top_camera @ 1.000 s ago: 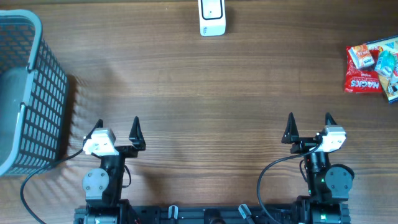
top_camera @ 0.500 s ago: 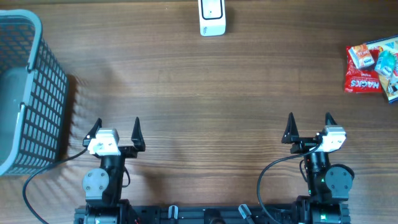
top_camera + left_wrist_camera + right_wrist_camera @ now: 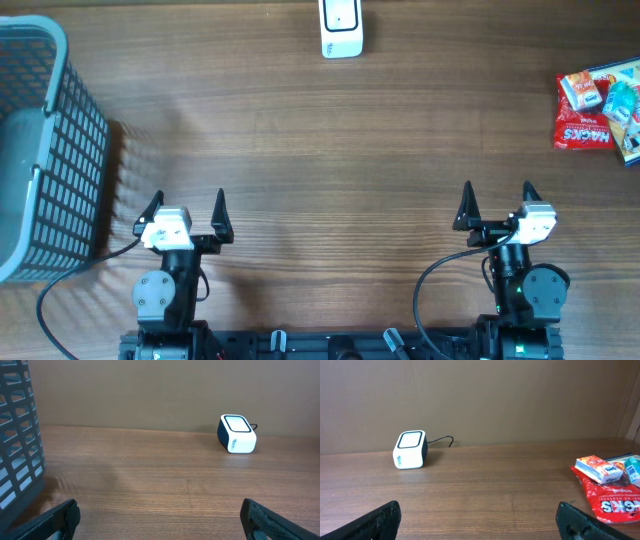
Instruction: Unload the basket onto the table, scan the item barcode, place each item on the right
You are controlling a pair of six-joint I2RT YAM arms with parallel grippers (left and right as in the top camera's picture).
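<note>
A white barcode scanner (image 3: 341, 28) stands at the table's far edge, in the middle; it also shows as the scanner (image 3: 236, 434) in the left wrist view and the scanner (image 3: 410, 449) in the right wrist view. A pile of packaged items (image 3: 600, 108) lies at the far right: a red bag (image 3: 615, 504) with a small orange box (image 3: 598, 469) on top. My left gripper (image 3: 186, 206) rests open near the front left, with nothing between its fingers. My right gripper (image 3: 497, 201) rests open near the front right, likewise with nothing in it, well short of the items.
A grey plastic basket (image 3: 40, 150) stands at the left edge, beside the left arm; its grid wall (image 3: 17, 440) fills the left of the left wrist view. Bare wooden table (image 3: 330, 160) lies between the grippers and the scanner.
</note>
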